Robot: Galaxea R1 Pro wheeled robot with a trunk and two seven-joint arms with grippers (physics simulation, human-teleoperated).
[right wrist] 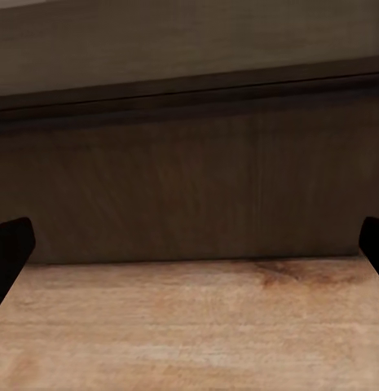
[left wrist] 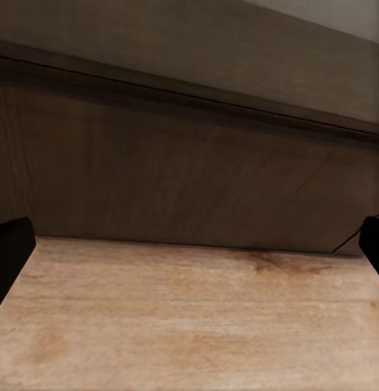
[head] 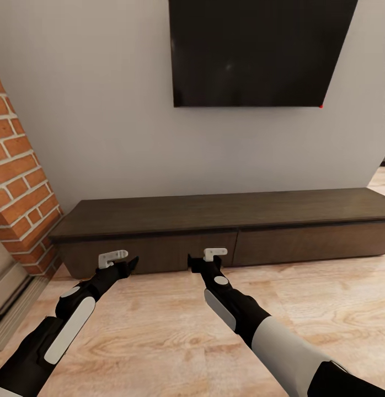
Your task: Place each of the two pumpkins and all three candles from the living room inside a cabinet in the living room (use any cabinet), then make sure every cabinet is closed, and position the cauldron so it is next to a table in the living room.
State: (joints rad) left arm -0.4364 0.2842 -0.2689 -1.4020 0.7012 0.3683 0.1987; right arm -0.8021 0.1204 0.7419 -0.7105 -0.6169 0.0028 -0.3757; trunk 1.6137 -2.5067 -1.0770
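The long dark-brown cabinet (head: pixel 214 212) stands against the grey wall with all its drawer fronts flush and shut. My left gripper (head: pixel 126 264) hangs low over the floor, just in front of the left drawer front (left wrist: pixel 189 163). Its dark fingertips (left wrist: pixel 10 248) sit far apart, open and empty. My right gripper (head: pixel 199 263) is at the same height before the middle of the cabinet (right wrist: pixel 189 187), also open and holding nothing. The pumpkins, candles, cauldron and table are out of view.
A black wall TV (head: pixel 253 49) hangs above the cabinet. The red-brick fireplace (head: pixel 19 182) juts out at the left, close to my left arm. Light wood-plank floor (head: pixel 159 331) stretches under both arms and off to the right.
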